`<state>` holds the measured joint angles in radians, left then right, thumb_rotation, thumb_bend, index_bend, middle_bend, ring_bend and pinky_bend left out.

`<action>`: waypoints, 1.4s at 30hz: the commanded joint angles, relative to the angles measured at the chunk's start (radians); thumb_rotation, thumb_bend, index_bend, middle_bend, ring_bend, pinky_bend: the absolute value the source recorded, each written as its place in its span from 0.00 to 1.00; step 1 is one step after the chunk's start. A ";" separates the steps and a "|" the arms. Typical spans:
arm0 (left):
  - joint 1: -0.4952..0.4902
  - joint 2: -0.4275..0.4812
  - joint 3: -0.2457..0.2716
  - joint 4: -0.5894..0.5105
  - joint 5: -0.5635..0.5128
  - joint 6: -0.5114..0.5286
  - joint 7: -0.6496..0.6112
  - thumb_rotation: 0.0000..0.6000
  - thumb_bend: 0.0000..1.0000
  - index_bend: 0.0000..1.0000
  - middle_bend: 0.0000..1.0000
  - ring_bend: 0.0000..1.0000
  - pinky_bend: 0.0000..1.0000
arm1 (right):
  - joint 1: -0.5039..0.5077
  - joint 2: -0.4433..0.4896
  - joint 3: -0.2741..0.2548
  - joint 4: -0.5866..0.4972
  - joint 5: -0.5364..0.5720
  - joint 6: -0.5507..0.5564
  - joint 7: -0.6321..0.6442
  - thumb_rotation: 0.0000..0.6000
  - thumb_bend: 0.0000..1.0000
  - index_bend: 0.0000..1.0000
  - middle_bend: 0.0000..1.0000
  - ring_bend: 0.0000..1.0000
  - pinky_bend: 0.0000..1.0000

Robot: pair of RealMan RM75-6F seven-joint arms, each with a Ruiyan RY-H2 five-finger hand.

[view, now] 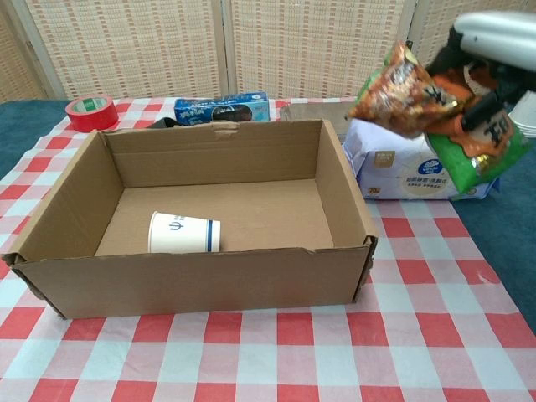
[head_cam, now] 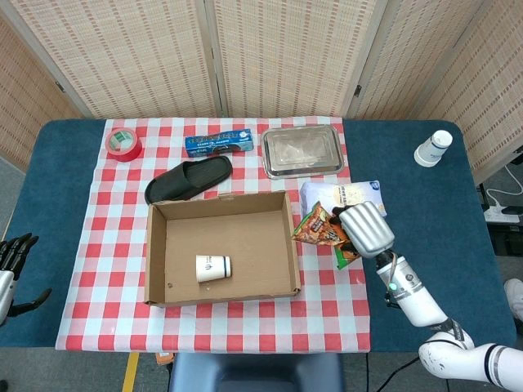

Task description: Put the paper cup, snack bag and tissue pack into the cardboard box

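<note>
My right hand (head_cam: pixel 365 229) (view: pixel 494 38) grips the orange and green snack bag (head_cam: pixel 320 230) (view: pixel 423 105) and holds it in the air, just right of the cardboard box (head_cam: pixel 161 245) (view: pixel 193 276). A paper cup (head_cam: pixel 212 267) (view: pixel 184 233) lies on its side inside the box. The white tissue pack (head_cam: pixel 343 196) (view: pixel 402 163) rests on the cloth behind the bag, partly hidden by it. My left hand (head_cam: pixel 12 265) hangs open over the table's left end.
Behind the box lie a black slipper (head_cam: pixel 188 179), a blue packet (head_cam: pixel 217 144) (view: pixel 222 108), a red tape roll (head_cam: pixel 123 143) (view: pixel 90 112) and a metal tray (head_cam: pixel 301 151) (view: pixel 322 109). A stack of paper cups (head_cam: pixel 432 149) stands at the far right.
</note>
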<state>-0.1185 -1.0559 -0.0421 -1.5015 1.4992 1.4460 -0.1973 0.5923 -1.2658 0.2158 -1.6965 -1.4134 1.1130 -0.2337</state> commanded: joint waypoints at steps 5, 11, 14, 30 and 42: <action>-0.003 -0.003 0.000 -0.002 -0.003 -0.006 0.012 1.00 0.23 0.00 0.00 0.00 0.00 | 0.157 -0.004 0.145 -0.149 0.098 -0.060 -0.121 1.00 0.33 0.91 0.62 0.69 0.91; -0.001 -0.003 0.000 -0.005 -0.003 -0.002 0.012 1.00 0.23 0.00 0.00 0.00 0.00 | 0.262 -0.182 0.168 -0.033 0.100 -0.073 -0.049 1.00 0.33 0.91 0.62 0.69 0.91; 0.000 -0.002 0.000 0.000 -0.005 -0.003 0.006 1.00 0.23 0.00 0.00 0.00 0.00 | 0.300 -0.267 0.158 0.054 0.085 -0.082 0.010 1.00 0.33 0.90 0.62 0.69 0.91; 0.004 0.006 -0.001 0.011 -0.003 0.003 -0.029 1.00 0.23 0.00 0.00 0.00 0.00 | 0.410 -0.251 0.107 0.067 0.330 -0.293 -0.050 1.00 0.00 0.00 0.00 0.00 0.00; -0.002 0.002 0.002 0.004 0.001 -0.006 -0.009 1.00 0.23 0.00 0.00 0.00 0.00 | 0.381 0.001 0.072 -0.070 0.575 -0.167 -0.372 1.00 0.00 0.00 0.00 0.00 0.00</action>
<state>-0.1204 -1.0537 -0.0408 -1.4972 1.4996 1.4400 -0.2071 0.9834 -1.3516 0.3074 -1.7234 -0.9481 0.9111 -0.5119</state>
